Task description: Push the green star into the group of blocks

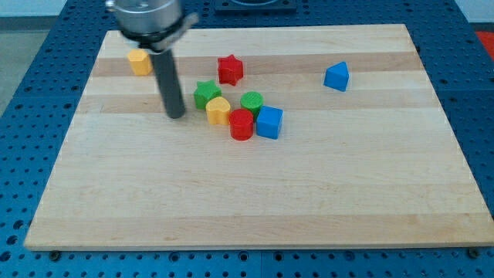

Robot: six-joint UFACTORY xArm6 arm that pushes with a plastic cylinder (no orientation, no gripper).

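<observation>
The green star [206, 93] lies on the wooden board [255, 193], touching the upper left of a tight group: a yellow block [218, 110], a green cylinder [252, 102], a red cylinder [241, 124] and a blue cube [269, 122]. My tip [176, 116] rests on the board just left of the green star, a small gap apart. A red star [230, 69] lies above the group, slightly apart from it.
A yellow block [140, 62] sits near the board's top left, behind the rod. A blue triangular block [336, 76] sits alone toward the top right. The board lies on a blue perforated table [31, 116].
</observation>
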